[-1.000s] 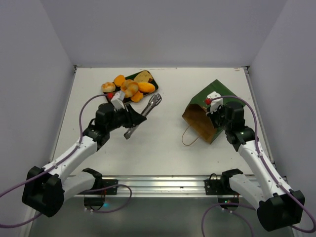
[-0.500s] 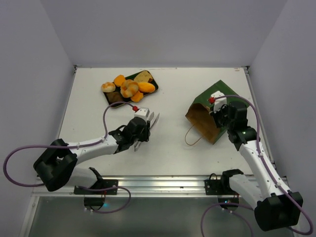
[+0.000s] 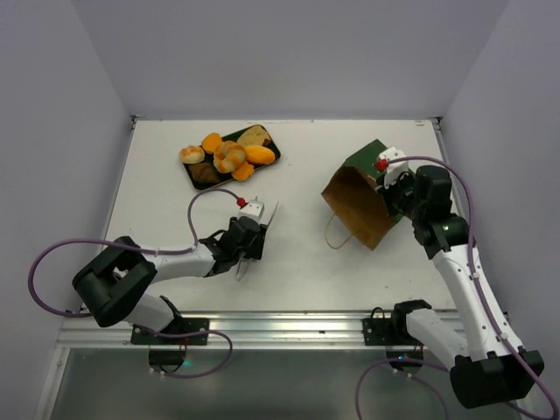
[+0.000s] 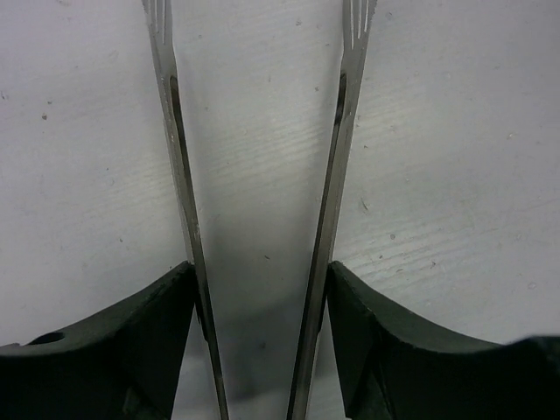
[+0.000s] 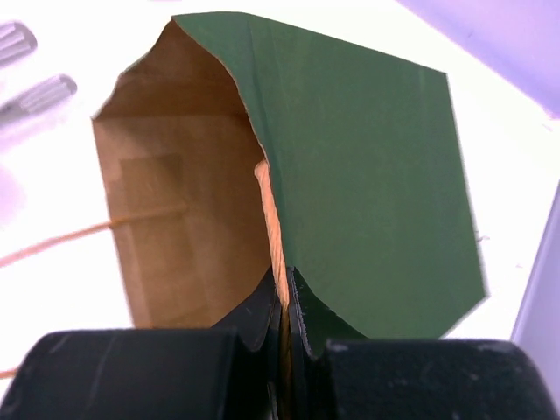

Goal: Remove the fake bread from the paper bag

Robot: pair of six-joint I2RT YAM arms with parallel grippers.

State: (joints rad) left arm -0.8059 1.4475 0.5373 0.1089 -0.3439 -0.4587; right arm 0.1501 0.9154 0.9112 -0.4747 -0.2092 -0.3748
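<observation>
Left gripper (image 4: 262, 289) has its jaws half-spread with the tongs (image 4: 179, 192) between them, one tong arm against each pad. It sits around 7 o'clock from the centre of the table (image 3: 297, 271), tines pointing at roughly 1 o'clock. Right gripper (image 5: 282, 302) is clamped tight on a string handle of the paper bag (image 5: 367, 157) at 3 o'clock, mouth open towards 8 o'clock. The fake bread (image 3: 232, 156) I can see is all piled on the tray (image 3: 196, 181) at 11 o'clock. The bag interior looks bare in the right wrist view, but I can't see the deep corners.

Risks I see:
- Tongs are held only by their own spring against the pads. If I loosen further they slide or twist out.
- One pinch on thin string: any pull from the tongs could tear or slip the handle.
- The other string handle (image 3: 329, 236) hangs across the mouth, so the tines could snag it.
- I might call it done with a piece hidden inside.
</observation>
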